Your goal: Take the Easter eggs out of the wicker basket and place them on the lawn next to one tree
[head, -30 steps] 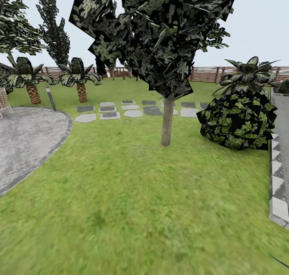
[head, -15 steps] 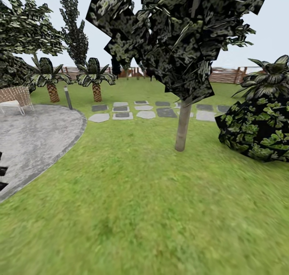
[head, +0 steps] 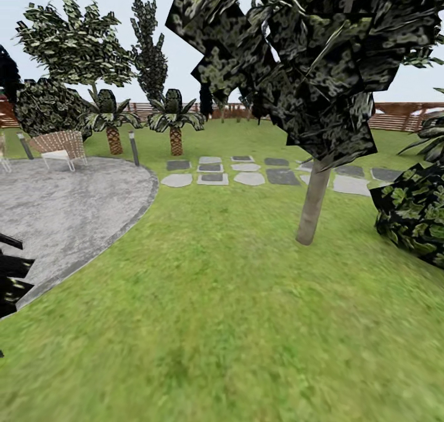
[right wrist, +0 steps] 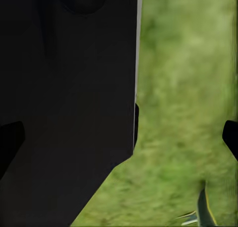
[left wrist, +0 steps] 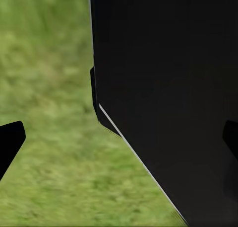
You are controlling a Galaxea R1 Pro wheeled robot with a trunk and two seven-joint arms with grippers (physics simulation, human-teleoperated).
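Tree (head: 312,206) w/ pale trunk stands on lawn (head: 209,299); stepping stones (head: 250,178) just behind it, grey patio (head: 61,203) well off to its side. My left hand (left wrist: 119,137) & right hand (right wrist: 119,137): both spread wide, holding nothing.

The garden is viewed from head height, facing forward and slightly down across the lawn (head: 209,299), with the tree (head: 311,206) near, right of centre. From both wrists, grass is seen close up past a dark robot body (left wrist: 168,88); lawn is shared by all three views.
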